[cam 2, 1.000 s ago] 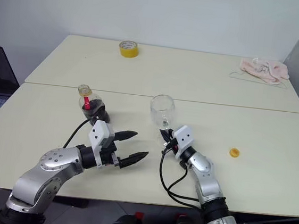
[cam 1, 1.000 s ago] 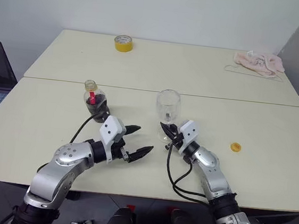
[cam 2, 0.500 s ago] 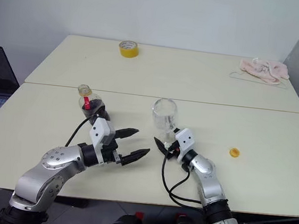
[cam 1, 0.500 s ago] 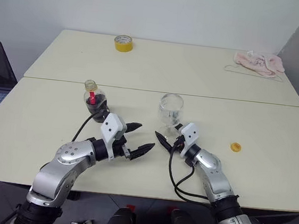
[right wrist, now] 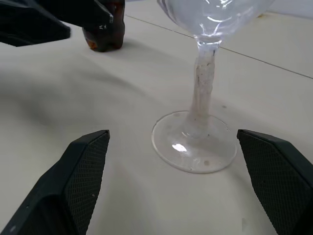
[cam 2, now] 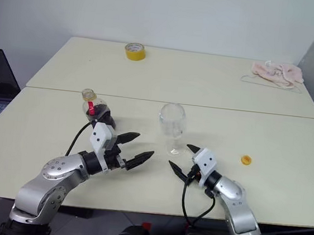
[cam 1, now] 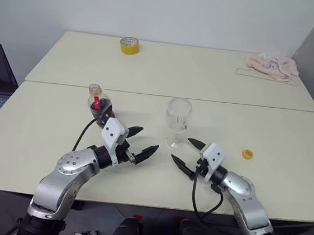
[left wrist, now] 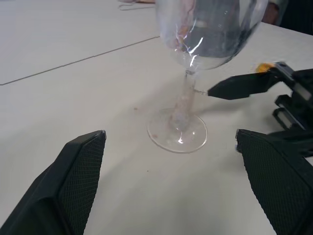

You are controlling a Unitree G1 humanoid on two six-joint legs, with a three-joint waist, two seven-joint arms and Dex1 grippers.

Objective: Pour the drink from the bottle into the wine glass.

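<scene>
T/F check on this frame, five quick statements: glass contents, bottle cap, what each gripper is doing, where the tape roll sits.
1. The wine glass stands upright and empty. True.
2. The bottle has its cap screwed on. False: its mouth is open, and a small yellow cap lies on the table to the right of the glass.
3. The right gripper is clamped on the glass stem. False: it is open, short of the glass and touching nothing.
4. The left gripper is open and holds nothing. True.
5. The yellow tape roll sits beside the bottle. False: it lies on the far table, well behind the bottle.
</scene>
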